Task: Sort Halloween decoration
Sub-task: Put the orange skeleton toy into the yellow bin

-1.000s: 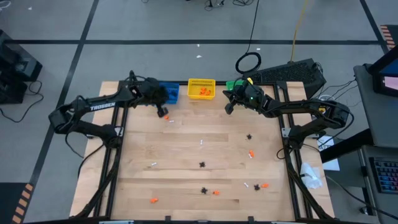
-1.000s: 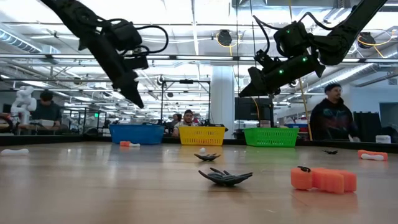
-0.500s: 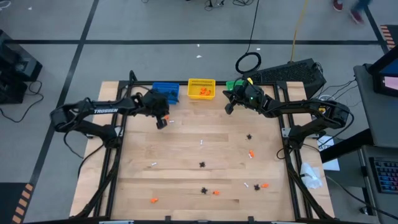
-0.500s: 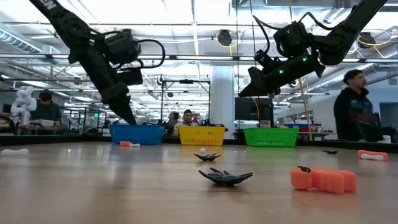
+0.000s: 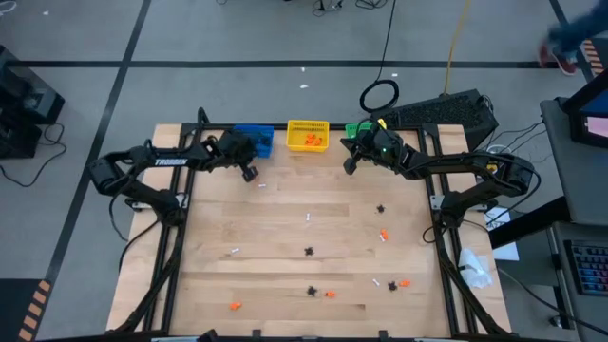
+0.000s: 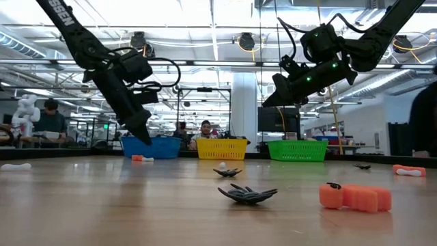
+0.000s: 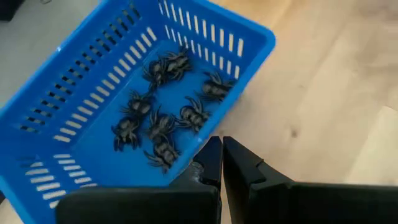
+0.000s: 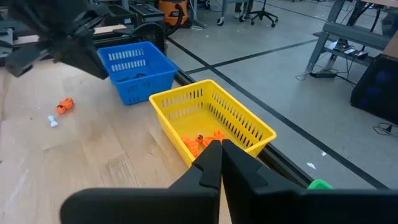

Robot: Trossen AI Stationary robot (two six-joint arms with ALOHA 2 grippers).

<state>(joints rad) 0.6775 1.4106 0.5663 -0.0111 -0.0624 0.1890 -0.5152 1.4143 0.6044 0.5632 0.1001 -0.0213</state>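
Small black spidery, orange and white trinkets lie scattered on the wooden table (image 5: 285, 228), such as a black one (image 5: 309, 252), an orange one (image 5: 383, 235) and a white one (image 5: 310, 218). My left gripper (image 5: 250, 174) is shut and hangs low just in front of the blue bin (image 5: 255, 140). Its wrist view shows several black trinkets (image 7: 163, 118) lying in that bin (image 7: 56, 155), with the gripper (image 7: 222, 155) at the bin's near wall. My right gripper (image 5: 349, 163) is shut and raised by the green bin (image 5: 356, 130). Nothing shows in either gripper.
The yellow bin (image 5: 307, 135) between the blue and green ones holds orange pieces (image 8: 205, 142). An orange piece (image 8: 65, 104) and a white one (image 8: 53, 122) lie on the table near the blue bin (image 8: 134, 71). People stand in the room beyond the table.
My left gripper has come down toward the table in front of the blue bin, its fingers staying shut.
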